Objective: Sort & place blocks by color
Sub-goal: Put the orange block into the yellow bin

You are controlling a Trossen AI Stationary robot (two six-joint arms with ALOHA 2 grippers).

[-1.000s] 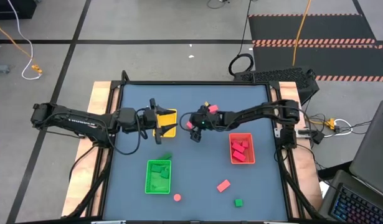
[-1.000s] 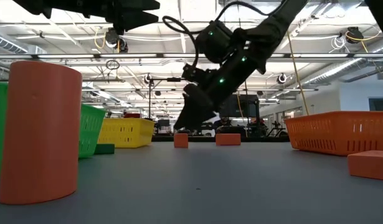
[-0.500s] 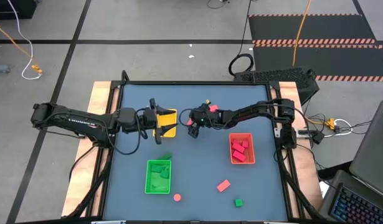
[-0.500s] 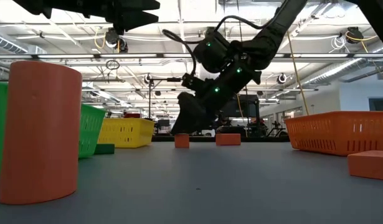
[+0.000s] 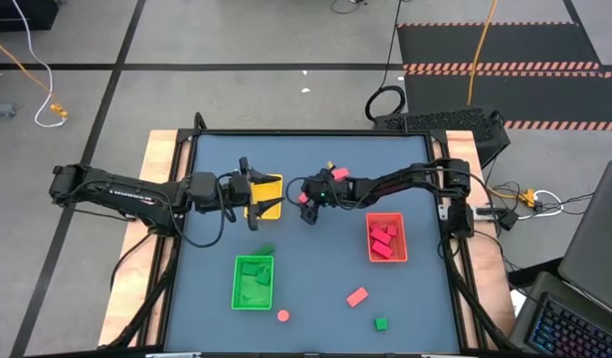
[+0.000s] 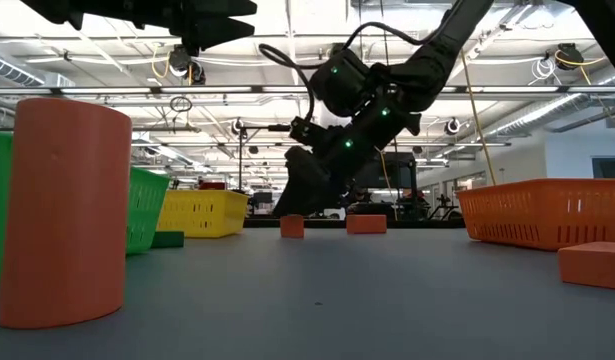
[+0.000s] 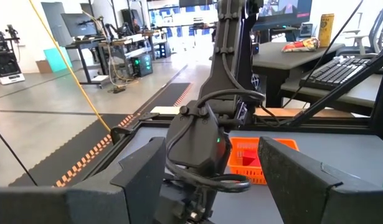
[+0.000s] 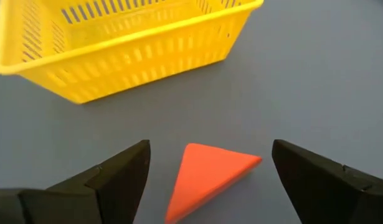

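Note:
A salmon-pink triangle block (image 8: 207, 177) lies flat on the grey table, to the right of the yellow tray (image 8: 116, 43). My right gripper (image 8: 207, 155) hangs just above it, slanting down and open, one finger on either side and touching nothing. The high view shows that gripper (image 5: 306, 206) at the table's middle with the block (image 5: 304, 199) under it. My left gripper (image 5: 254, 195) is held level and open above the yellow tray (image 5: 269, 185). Other blocks lie loose: a pink one (image 5: 337, 174), a salmon one (image 5: 357, 296), a round one (image 5: 284, 316), a green cube (image 5: 381, 323).
The red tray (image 5: 386, 239) with red blocks stands on the right, and the green tray (image 5: 253, 281) with green blocks stands front left, a green block (image 5: 266, 251) just behind it. In the low view the round block (image 6: 67, 210) stands close to the camera.
My right gripper has sunk a little toward the triangle block and stayed open. The block has not moved.

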